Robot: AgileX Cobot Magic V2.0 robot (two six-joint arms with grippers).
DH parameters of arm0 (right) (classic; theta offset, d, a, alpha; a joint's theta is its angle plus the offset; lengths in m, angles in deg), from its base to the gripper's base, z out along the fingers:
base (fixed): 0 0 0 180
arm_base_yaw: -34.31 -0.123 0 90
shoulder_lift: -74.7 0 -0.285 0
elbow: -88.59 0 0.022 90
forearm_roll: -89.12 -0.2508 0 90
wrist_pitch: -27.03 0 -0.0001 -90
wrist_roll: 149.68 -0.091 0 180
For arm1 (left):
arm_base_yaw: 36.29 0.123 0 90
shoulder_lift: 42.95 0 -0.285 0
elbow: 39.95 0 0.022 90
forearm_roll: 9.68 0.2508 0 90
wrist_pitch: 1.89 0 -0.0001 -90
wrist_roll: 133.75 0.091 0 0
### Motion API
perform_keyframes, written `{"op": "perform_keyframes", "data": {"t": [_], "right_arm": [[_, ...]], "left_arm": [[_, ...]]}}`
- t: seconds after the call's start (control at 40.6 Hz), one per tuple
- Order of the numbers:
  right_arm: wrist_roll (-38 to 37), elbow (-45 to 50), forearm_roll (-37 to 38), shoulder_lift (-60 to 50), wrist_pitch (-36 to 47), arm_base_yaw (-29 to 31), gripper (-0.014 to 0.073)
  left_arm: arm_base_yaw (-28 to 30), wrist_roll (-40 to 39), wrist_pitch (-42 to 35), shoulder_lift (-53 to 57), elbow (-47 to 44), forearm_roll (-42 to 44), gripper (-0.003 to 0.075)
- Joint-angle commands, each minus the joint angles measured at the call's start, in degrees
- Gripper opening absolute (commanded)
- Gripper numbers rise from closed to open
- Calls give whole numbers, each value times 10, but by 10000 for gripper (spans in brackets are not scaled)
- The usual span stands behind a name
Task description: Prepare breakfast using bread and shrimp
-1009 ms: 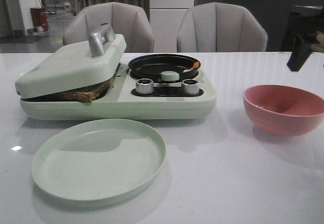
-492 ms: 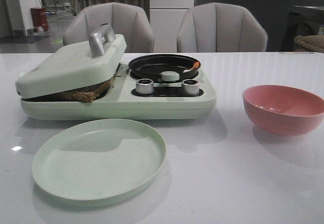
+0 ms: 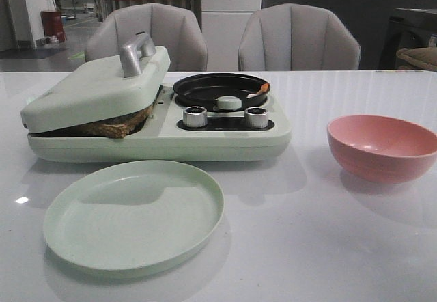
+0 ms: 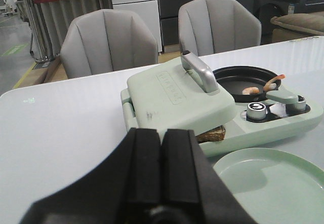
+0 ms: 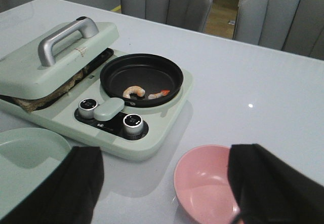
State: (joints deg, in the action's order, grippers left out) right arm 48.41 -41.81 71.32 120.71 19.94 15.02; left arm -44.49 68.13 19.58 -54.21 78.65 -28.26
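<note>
bread pressed under the lid, shrimp in the pan

the pale green breakfast maker [image 3: 160, 134] sits on the white table [image 3: 307, 234]. its hinged green lid with a silver handle [image 3: 95, 87] rests tilted on the brown-crusted bread [image 3: 116, 126], whose edge pokes out beneath it. beside the lid, the round black pan [image 5: 142, 78] holds the small curled orange-pink shrimp [image 5: 134, 90], with a second redder piece near it. the empty pale green round plate [image 3: 133, 214] lies in front of the machine; the pink bowl [image 3: 382, 146] stands well apart to the right.

the left gripper [image 4: 162, 168] is clenched, fingers pressed together, holding nothing. the right gripper [image 5: 164, 188] is released, fingers spread wide above the bowl.
</note>
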Motion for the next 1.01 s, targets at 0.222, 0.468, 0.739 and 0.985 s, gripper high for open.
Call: {"op": "perform_keyframes", "data": {"t": [0.222, 0.468, 0.739, 0.985], "right_arm": [[4, 112, -25, -241, 12, -8, 606], [4, 162, -23, -298, 26, -8, 512], [4, 162, -25, -298, 23, -8, -32], [4, 162, -25, -298, 23, -8, -34]], "left_arm": [[-5, -5, -45, -4, 15, -9, 34], [-5, -5, -45, -4, 15, -9, 34], [-5, -5, -45, -4, 15, -9, 34], [-5, -5, -45, -4, 15, -9, 34]]}}
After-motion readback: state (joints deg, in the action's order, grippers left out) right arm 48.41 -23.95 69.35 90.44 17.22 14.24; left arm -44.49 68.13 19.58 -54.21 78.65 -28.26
